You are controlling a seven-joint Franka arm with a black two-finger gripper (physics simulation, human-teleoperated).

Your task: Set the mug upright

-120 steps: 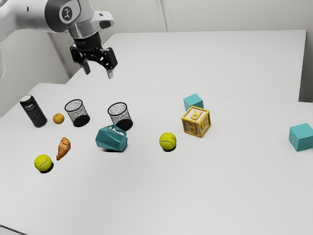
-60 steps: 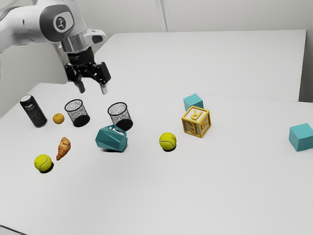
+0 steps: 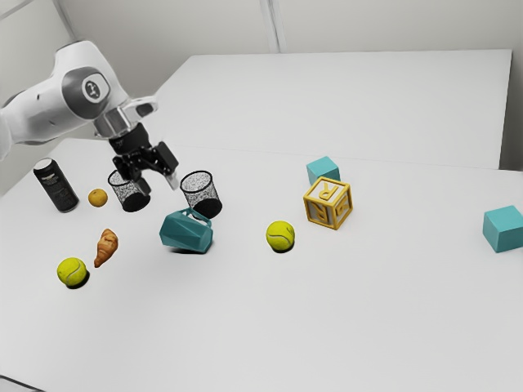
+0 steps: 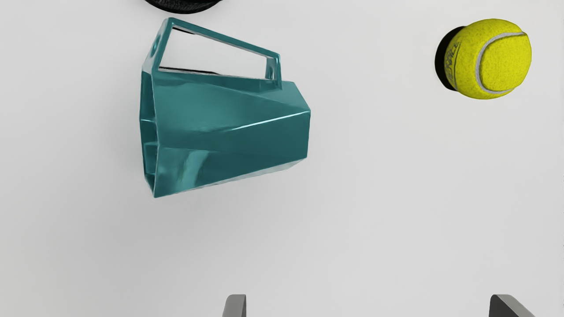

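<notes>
I've brought my gripper [image 3: 157, 185] down since the earlier frame, closer to the teal mug [image 3: 186, 232], my two fingers standing wide apart. The mug hasn't moved: it lies on its side, lower than my hand and untouched.

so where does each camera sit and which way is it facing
Exterior view: at the arm's side, looking down across the table; shows the arm and pincer.
Wrist view: on the arm's hand, looking down at the table; shows the pincer's fingertips, apart.
Shared: the tipped mug and the tennis ball off its base end.
</notes>
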